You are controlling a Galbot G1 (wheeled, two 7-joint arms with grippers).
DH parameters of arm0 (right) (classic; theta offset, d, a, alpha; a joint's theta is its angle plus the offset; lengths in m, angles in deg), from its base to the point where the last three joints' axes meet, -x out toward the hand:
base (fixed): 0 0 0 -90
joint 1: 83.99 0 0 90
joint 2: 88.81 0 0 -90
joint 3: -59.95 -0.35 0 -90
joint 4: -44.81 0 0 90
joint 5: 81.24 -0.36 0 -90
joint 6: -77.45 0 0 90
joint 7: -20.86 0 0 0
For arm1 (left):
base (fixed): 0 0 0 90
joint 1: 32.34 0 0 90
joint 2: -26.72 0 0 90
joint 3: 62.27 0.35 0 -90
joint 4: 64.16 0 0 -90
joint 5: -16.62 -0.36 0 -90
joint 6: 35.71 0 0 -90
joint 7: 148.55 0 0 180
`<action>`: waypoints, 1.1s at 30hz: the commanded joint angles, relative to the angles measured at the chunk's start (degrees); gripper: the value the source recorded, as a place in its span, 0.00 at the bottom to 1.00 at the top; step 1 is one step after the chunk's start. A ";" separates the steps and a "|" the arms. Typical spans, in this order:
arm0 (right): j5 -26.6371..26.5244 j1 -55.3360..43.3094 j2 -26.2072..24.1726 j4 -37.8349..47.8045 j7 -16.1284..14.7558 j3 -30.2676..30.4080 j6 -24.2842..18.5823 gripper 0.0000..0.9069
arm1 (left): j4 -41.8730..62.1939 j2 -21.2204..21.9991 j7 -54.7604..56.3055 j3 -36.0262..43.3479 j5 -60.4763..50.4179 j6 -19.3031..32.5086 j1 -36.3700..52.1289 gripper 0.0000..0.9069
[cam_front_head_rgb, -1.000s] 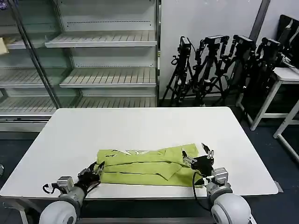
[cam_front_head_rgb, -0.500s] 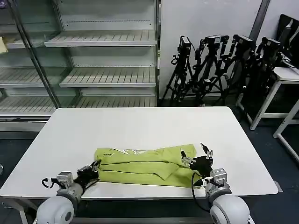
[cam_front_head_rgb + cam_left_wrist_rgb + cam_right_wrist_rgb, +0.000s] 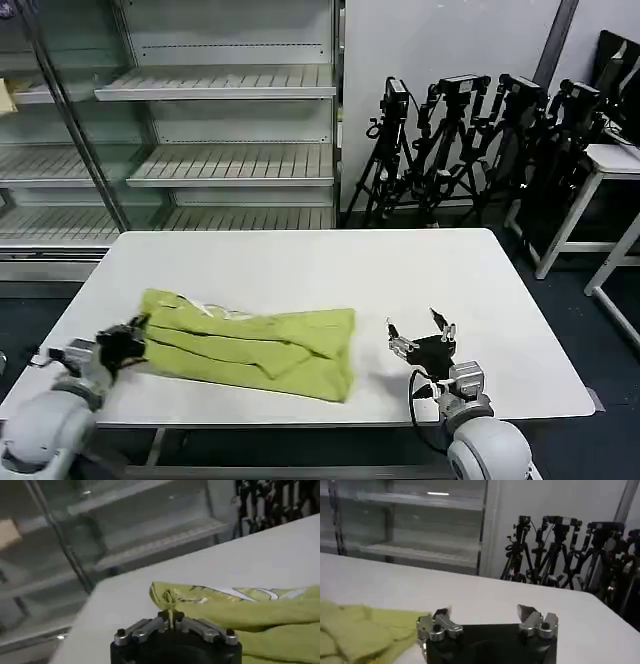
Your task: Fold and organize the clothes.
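White laminate covers the table (image 3: 300, 270), the largest thing in view, and it carries one garment. That lime T-shirt (image 3: 255, 345) lies on the table's near half, toward the robot's left, already gathered into a long band several layers deep. A strip of its white print shows along the far edge in the left wrist view, with the ribbed neck out of sight. I judge the lengthwise folding done and the crosswise folding, plus a tidy final placement, not yet done; the layers are uneven and the end toward the robot's right is bulky.

Count: one table, one T-shirt, two end effectors.

At the shirt's left end, the left end effector (image 3: 125, 340) has its fingers (image 3: 170, 617) pressed together on a pinch of fabric, with the cloth bunched right at the tips. The right end effector (image 3: 422, 335) sits over bare table, near the shirt's other end but apart from it. Its fingers (image 3: 525, 612) are spread wide and it holds nothing.

Next would likely be bringing one end over the other, which the left end effector can do by itself.
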 commanded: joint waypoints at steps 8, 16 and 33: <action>0.98 -0.21 0.31 -0.43 -0.05 -0.16 0.21 1.00 | -12.93 -7.74 -2.01 1.51 0.07 -1.74 -0.42 0.00; 1.12 1.05 -0.34 -1.03 -0.03 -1.39 0.12 1.00 | -17.66 -0.95 3.48 15.73 13.69 -1.75 4.19 0.01; 1.79 1.41 0.05 -0.83 -0.01 -2.19 -0.27 1.00 | -14.72 4.49 5.78 31.04 9.18 -1.80 9.35 0.01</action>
